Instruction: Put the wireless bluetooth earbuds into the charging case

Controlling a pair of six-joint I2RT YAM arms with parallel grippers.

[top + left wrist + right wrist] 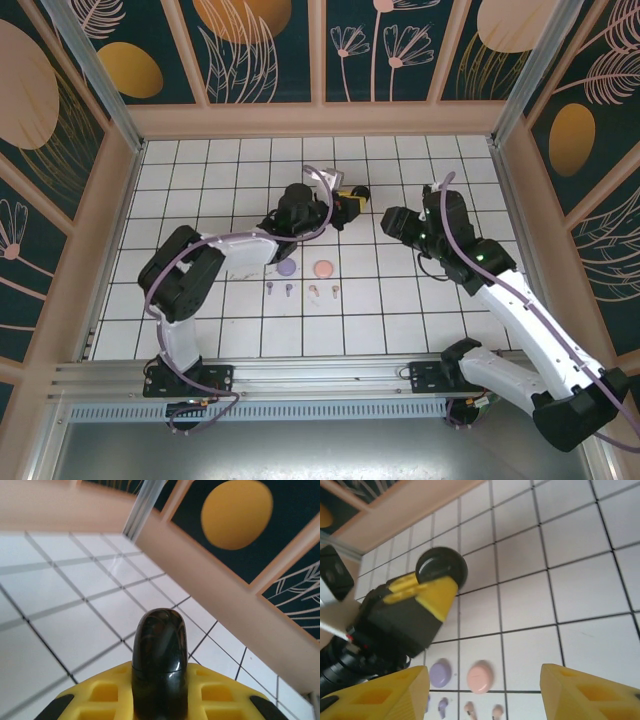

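While left gripper (pixel 160 695) clamps the black case (pixel 160 645) | right gripper (pixel 484 680) gapes, empty | loose earbuds (pixel 313 290) lie base-side of both.

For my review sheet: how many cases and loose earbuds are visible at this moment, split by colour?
Purple case: 1
Pink case: 1
Black case, gripped by the left tool: 1
Purple earbuds: 2
Pink earbuds: 2
Total: 7
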